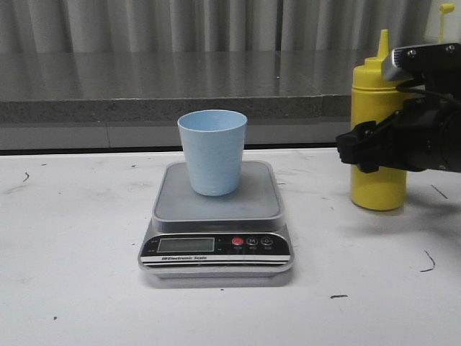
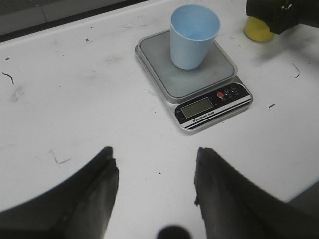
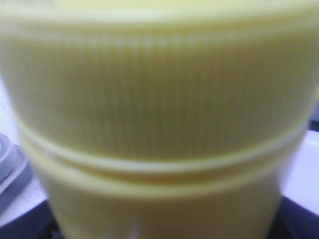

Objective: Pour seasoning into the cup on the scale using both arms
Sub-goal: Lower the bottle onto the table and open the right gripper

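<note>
The pale blue cup (image 1: 212, 151) stands upright on the steel platform of the scale (image 1: 216, 209), also seen in the left wrist view as cup (image 2: 193, 35) and scale (image 2: 197, 74). The yellow seasoning bottle (image 1: 377, 184) stands on the table right of the scale. My right gripper (image 1: 359, 151) is around the bottle's middle, its fingers either side; the bottle (image 3: 159, 114) fills the right wrist view and hides the fingers. My left gripper (image 2: 154, 159) is open and empty, above bare table well apart from the scale's display side. It is out of the front view.
A grey stone ledge (image 1: 144, 86) runs along the back of the white table (image 1: 72, 252). A second yellow nozzle tip (image 1: 446, 14) shows at the far right behind the right arm.
</note>
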You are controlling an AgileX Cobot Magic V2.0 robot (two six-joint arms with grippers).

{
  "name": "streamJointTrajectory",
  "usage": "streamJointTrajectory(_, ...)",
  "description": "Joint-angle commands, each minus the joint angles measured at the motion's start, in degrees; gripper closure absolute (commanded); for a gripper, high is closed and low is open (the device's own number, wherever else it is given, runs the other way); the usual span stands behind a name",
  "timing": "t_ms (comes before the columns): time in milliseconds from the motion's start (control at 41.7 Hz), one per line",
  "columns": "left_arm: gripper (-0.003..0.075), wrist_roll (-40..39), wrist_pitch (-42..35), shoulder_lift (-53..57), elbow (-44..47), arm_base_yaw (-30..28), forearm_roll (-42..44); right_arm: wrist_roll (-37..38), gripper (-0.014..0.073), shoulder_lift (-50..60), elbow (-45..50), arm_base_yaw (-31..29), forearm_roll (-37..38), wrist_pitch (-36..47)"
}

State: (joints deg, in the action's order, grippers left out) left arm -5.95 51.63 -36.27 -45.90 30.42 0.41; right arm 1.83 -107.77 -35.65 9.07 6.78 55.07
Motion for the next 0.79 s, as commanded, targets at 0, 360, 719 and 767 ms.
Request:
streamJointTrajectory(0, 0.0364, -0.4, -3.8, 0.0, -1.5, 0.4, -0.1, -1.8, 0.0207, 1.8, -1.4, -0.4, -1.1, 8.2)
streamJointTrajectory(360, 0.0364, -0.4, -3.8, 0.0, -1.5, 0.4, -0.1, -1.3, -0.0062, 2.2, -0.6, -0.4, -1.1, 4.7)
streamJointTrajectory(719, 0.0364, -0.4, -3.8, 0.0, -1.5, 0.4, -0.1, 0.6, -0.0061, 13.7, 9.4, -0.3, -0.8, 0.8)
streamJointTrajectory(767, 0.0364, -0.4, -3.8, 0.0, -1.5, 0.4, -0.1, 2.5, -0.0061, 16.3, 10.5, -0.2, -0.1, -2.6)
